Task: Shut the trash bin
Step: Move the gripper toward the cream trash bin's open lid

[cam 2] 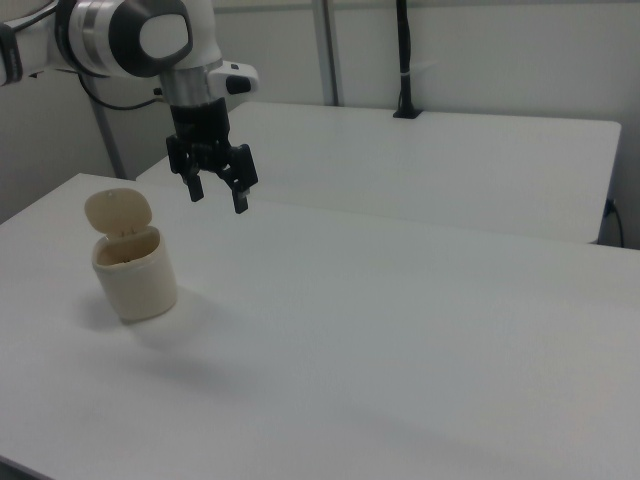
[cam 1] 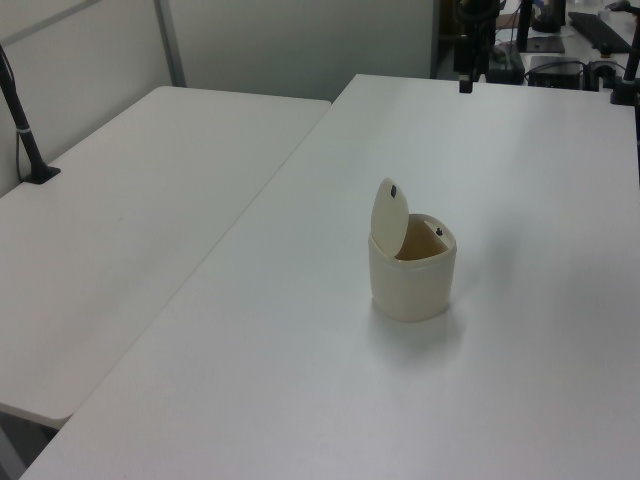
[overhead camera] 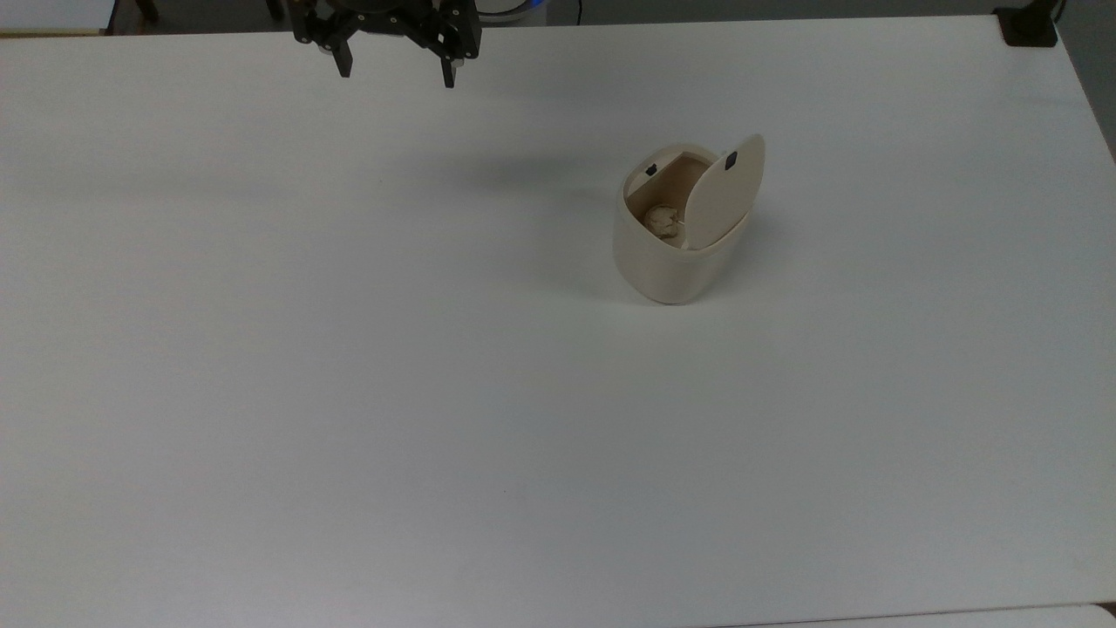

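Observation:
The cream-beige trash bin [overhead camera: 670,262] stands on the white table [overhead camera: 349,392], right of centre in the top view. Its flat lid [overhead camera: 725,194] is raised almost upright on its hinge, black tab near the top edge, and a crumpled scrap [overhead camera: 663,220] lies inside. In the left view the trash bin [cam 1: 412,285] sits mid-table with its lid [cam 1: 390,212] up; in the right view the trash bin [cam 2: 137,275] is at the left with its lid [cam 2: 118,210] tilted back. My gripper [overhead camera: 397,74] hangs open and empty above the table's far edge, well clear of the bin. In the right view the gripper [cam 2: 218,200] hovers up and to the right of the lid.
A second white table [cam 1: 130,200] adjoins this one. A black clamp with a post [overhead camera: 1029,26] sits at the table's far right corner in the top view. Desks with equipment [cam 1: 570,40] stand beyond the table's end in the left view.

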Controlling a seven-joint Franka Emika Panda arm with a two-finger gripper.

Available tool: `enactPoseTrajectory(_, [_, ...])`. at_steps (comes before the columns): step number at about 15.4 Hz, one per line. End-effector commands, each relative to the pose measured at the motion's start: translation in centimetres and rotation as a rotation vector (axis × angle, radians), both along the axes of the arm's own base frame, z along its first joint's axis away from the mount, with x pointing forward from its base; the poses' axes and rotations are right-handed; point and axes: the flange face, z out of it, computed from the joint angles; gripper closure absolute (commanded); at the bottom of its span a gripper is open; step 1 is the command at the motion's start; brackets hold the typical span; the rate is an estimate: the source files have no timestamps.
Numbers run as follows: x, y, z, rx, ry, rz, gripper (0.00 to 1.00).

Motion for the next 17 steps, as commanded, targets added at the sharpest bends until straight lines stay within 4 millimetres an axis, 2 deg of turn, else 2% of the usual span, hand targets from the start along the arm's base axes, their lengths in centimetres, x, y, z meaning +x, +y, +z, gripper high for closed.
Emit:
enactPoseTrajectory(1, [-0.1,0.5,-0.1,-0.013,-0.013,0.045,0.0])
enactPoseTrajectory(6, [-0.3,-0.1,0.2,-0.013,-0.013,0.136,0.0])
enactPoseTrajectory(7, [-0.3,-0.1,0.1,-0.012,-0.011,0.137,0.03])
enactPoseTrajectory(8, [-0.3,0.0,0.1,-0.011,-0.011,0.14,0.15])
enactPoseTrajectory(9, [-0.2,0.3,0.1,-0.001,-0.014,0.153,0.55])
enactPoseTrajectory(10, [-0.1,0.9,0.5,0.018,-0.023,0.157,0.79])
enactPoseTrajectory(11, [-0.1,1.8,1.0,0.056,-0.035,0.162,0.96])
enactPoseTrajectory(12, [0.0,3.1,1.0,0.089,-0.039,0.166,1.0])
enactPoseTrajectory(15, [0.5,8.1,-0.2,0.153,-0.016,0.128,1.0])
enactPoseTrajectory(17, [1.6,11.7,0.0,0.188,-0.052,0.111,1.0])
